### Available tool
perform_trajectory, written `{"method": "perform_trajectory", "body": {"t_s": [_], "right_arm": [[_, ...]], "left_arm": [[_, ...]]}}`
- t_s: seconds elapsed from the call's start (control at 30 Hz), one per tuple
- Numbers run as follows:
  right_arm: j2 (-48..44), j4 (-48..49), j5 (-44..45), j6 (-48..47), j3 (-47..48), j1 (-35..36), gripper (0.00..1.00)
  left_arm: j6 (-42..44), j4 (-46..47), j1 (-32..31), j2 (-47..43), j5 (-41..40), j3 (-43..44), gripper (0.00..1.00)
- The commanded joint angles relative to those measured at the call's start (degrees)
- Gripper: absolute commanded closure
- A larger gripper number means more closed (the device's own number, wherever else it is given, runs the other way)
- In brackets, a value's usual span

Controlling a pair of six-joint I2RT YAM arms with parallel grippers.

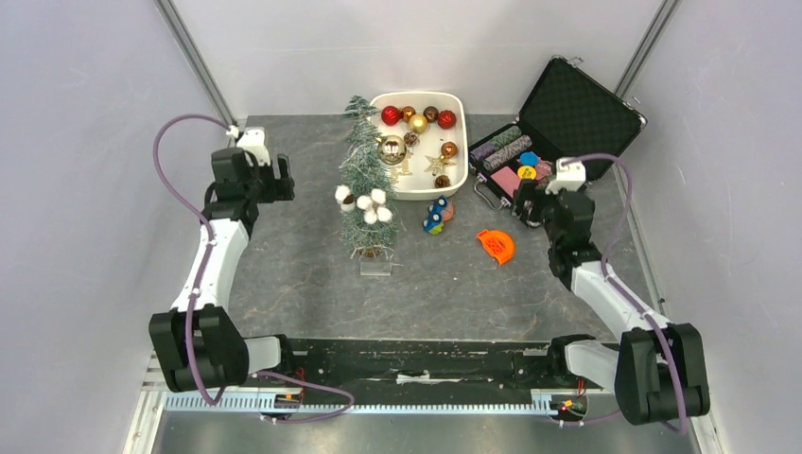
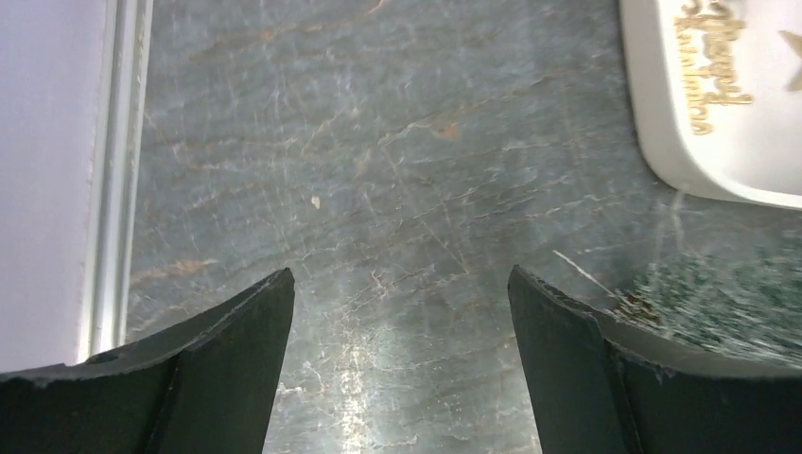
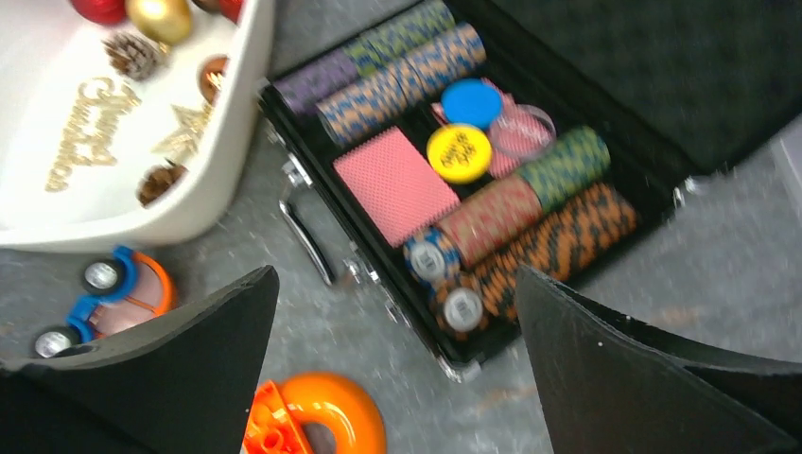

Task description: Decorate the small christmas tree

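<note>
The small christmas tree (image 1: pixel 367 184) stands upright on its clear square base (image 1: pixel 375 267) near the middle of the grey table (image 1: pixel 303 274), just beside the left wall of a white tray (image 1: pixel 461 142), with a cluster of white cotton balls (image 1: pixel 364 200) on its lower branches. The tray holds red, gold and brown baubles, pine cones, a gold star and a gold cursive sign (image 3: pixel 80 132) that appears to read "Merry Christmas"; the left wrist view catches part of the same gold lettering (image 2: pixel 709 66) sideways, with blurred green branches at its right edge. The left gripper (image 2: pixel 399 284) hangs over bare table left of the tree, fingers spread wide with nothing between them. The right gripper (image 3: pixel 397 284) is also spread apart and empty, above the front part of an open black case (image 1: pixel 558 132). The case holds rows of striped poker chips, a pink-backed deck of cards (image 3: pixel 395 184), a blue disc and a yellow disc (image 3: pixel 459 152) with dark print too small to read. Two chips show a round white centre label, not legible. An orange ring-shaped piece (image 1: pixel 496 245) lies near the case, and a small blue and orange toy (image 1: pixel 436 216) sits just in front of the tray
</note>
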Motion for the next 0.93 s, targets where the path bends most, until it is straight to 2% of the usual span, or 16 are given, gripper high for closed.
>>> {"method": "perform_trajectory", "body": {"t_s": [0.0,0.17,0.37,0.57,0.77,0.9], "right_arm": [[-4.9,14.5,6.1,2.5,-9.6,-1.0,0.02],[-7.4,17.8,9.4,0.5,-17.2,-1.1,0.02],[-10.0,26.2,11.2,-1.5,-26.6,-1.1,0.02],[-12.6,31.6,13.6,-3.9,-33.2,-1.2,0.02],[-13.8,33.6,12.8,-5.6,-36.0,-1.2,0.02],[-13.9,35.4,12.8,-5.3,-36.9,-1.2,0.02]], "left_arm": [[-5.3,20.9,0.8,-2.8,-2.4,-11.4,0.11],[-8.8,35.6,0.9,-5.7,-2.1,-24.3,0.11],[-13.5,47.6,0.8,-5.4,-0.8,-33.2,0.11],[-14.7,49.9,0.8,-4.7,-1.6,-35.9,0.1],[-11.3,51.5,0.8,-4.7,-1.0,-37.6,0.1],[-12.4,53.1,0.8,-5.6,-0.9,-39.0,0.1]]}}
